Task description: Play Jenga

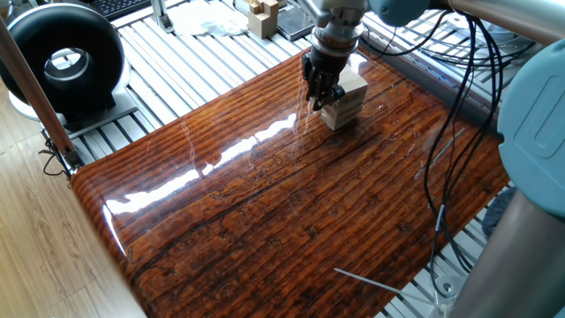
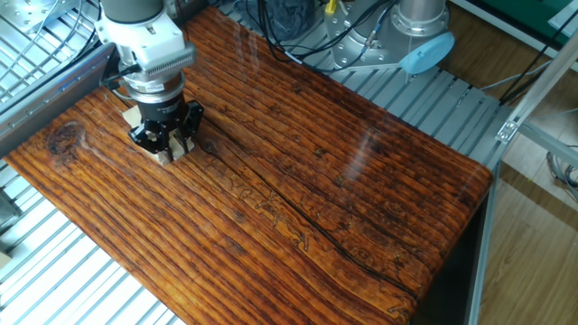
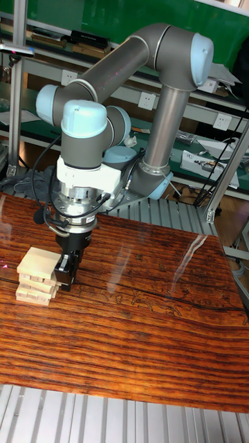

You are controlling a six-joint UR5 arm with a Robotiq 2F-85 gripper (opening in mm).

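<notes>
Near the far edge of the glossy, dark reddish-brown striped wooden worktop [image 1: 265, 203], in one fixed view, stands the small tower of pale, unpainted rectangular wooden blocks [image 1: 346, 100], stacked in crosswise layers. The black two-finger end effector [image 1: 320, 94] hangs from the grey arm right against the tower's left side, its fingers pointing down alongside the stack. From this angle I cannot tell whether the fingers grip a block or how wide they stand. Beyond the worktop, on the slatted metal surface, sits a separate cluster of pale wooden pieces [image 1: 263, 15], well apart from the tower.

From the other fixed view, the end effector [image 2: 165, 138] covers most of the tower [image 2: 163, 153]; only pale block ends show below and beside the black fingers, close to the worktop [image 2: 343, 208] corner. The fingers appear close together at one face of the tower, though any contact is hidden.

Seen in the tall fixed view, the tower [image 3: 39, 277] stands at the left of the worktop [image 3: 138, 332], a few layers high, with its top block slightly skewed. The end effector [image 3: 67, 271] is lowered just beside the tower's right face, at the level of its upper and middle layers, touching or nearly touching it; its opening cannot be judged here.
</notes>
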